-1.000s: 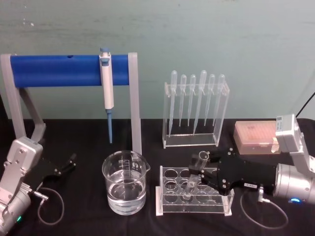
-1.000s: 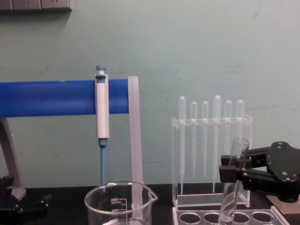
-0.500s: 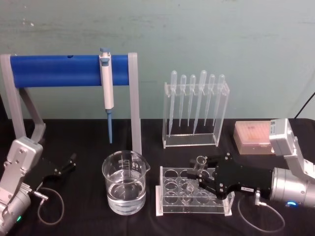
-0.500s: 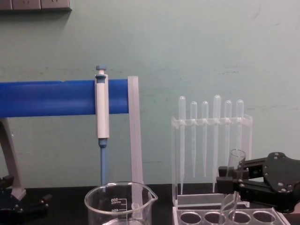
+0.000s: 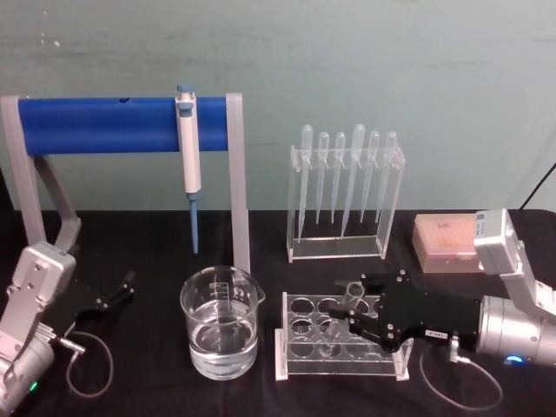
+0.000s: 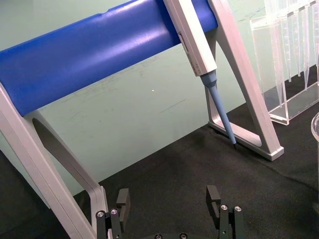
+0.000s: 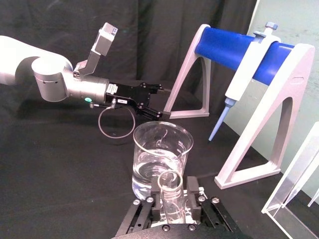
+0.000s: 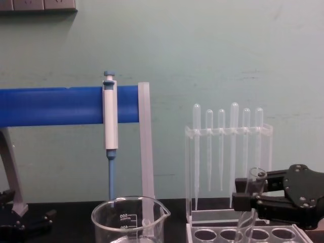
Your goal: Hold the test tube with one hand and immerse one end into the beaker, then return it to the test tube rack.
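At nine o'clock on the desk (image 5: 148, 252) I see my left gripper (image 5: 117, 289) parked, its fingers apart. The beaker (image 5: 221, 321), part full of clear liquid, stands at six o'clock. At three o'clock my right gripper (image 5: 358, 311) is letting go of the test tube (image 5: 342, 314), tilted, its bottom down in the rack (image 5: 300, 343).
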Available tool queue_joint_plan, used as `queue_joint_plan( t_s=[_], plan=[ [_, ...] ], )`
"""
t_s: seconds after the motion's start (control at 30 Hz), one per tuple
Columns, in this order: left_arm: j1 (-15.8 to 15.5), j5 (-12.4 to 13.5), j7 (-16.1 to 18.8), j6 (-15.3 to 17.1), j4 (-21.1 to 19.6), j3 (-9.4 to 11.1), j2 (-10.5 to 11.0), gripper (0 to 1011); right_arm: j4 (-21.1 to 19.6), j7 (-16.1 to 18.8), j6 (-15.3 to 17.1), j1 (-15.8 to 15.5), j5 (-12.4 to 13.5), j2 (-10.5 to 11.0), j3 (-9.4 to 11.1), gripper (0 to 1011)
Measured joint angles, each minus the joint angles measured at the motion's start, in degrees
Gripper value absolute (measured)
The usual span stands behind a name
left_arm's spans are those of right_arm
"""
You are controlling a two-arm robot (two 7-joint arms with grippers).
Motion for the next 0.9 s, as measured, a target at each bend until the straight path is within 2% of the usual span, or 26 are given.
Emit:
queue_joint_plan(
  t_s=[0.2, 0.27, 0.33, 0.4, 0.43, 0.47, 0.63, 0.7, 0.8, 0.9],
  plan=[
    [0.0, 0.0, 0.0, 0.0, 0.0, 0.0, 0.0, 1000, 0.0, 0.0, 0.0, 0.0, 0.0, 0.0, 0.0, 511],
    [0.0, 0.0, 0.0, 0.0, 0.0, 0.0, 0.0, 1000, -0.1, 0.0, 0.0, 0.0, 0.0, 0.0, 0.0, 544],
    [0.0, 0.0, 0.0, 0.0, 0.0, 0.0, 0.0, 1000, -0.1, 0.0, -0.1, -0.1, 0.0, 0.0, 0.0, 629],
    [0.0, 0.0, 0.0, 0.0, 0.0, 0.0, 0.0, 1000, -0.1, 0.0, -0.1, -0.1, 0.0, 0.1, 0.1, 673],
    [0.0, 0.0, 0.0, 0.0, 0.0, 0.0, 0.0, 1000, -0.1, 0.0, -0.1, -0.1, 0.1, 0.1, 0.1, 732],
    [0.0, 0.0, 0.0, 0.0, 0.0, 0.0, 0.0, 1000, -0.1, 0.0, -0.1, -0.1, 0.1, 0.1, 0.1, 742],
    [0.0, 0.0, 0.0, 0.0, 0.0, 0.0, 0.0, 1000, -2.0, -1.2, -0.9, -0.5, -0.4, 0.5, 0.8, 875],
    [0.0, 0.0, 0.0, 0.0, 0.0, 0.0, 0.0, 1000, -3.2, -1.8, -1.5, -0.9, -0.7, 0.6, 1.3, 958],
    [0.0, 0.0, 0.0, 0.0, 0.0, 0.0, 0.0, 1000, -4.2, -2.4, -2.4, -1.3, -0.7, 0.7, 2.0, 1000],
    [0.0, 0.0, 0.0, 0.0, 0.0, 0.0, 0.0, 1000, -5.9, -3.7, -4.5, -2.5, -0.3, 0.7, 3.7, 1002]
  ],
)
